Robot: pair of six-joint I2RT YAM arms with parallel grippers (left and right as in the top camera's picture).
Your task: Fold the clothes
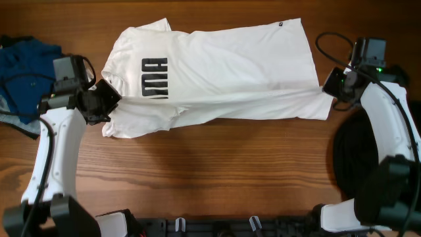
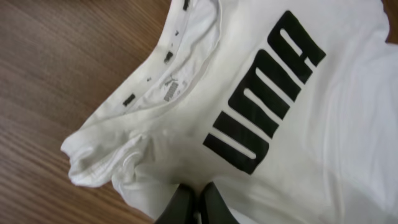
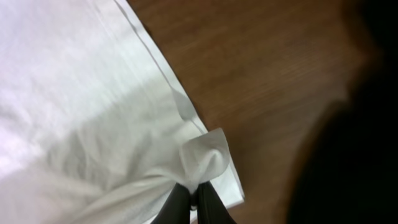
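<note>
A large white T-shirt [image 1: 223, 72] with black lettering [image 1: 155, 77] lies across the far half of the table, partly folded lengthwise. My left gripper [image 1: 108, 99] is shut on the shirt's shoulder end, near the collar [image 2: 180, 68]; in the left wrist view its fingers [image 2: 198, 198] pinch white cloth below the lettering [image 2: 267, 93]. My right gripper [image 1: 327, 89] is shut on the hem end; in the right wrist view its fingers [image 3: 194, 198] pinch a bunched fold of the shirt [image 3: 93, 124]. The cloth between the grippers is pulled taut.
A blue garment [image 1: 26, 66] lies at the far left edge. A black garment [image 1: 358, 155] lies at the right beside the right arm, also showing dark in the right wrist view [image 3: 354, 143]. Bare wooden table [image 1: 217, 164] fills the near half.
</note>
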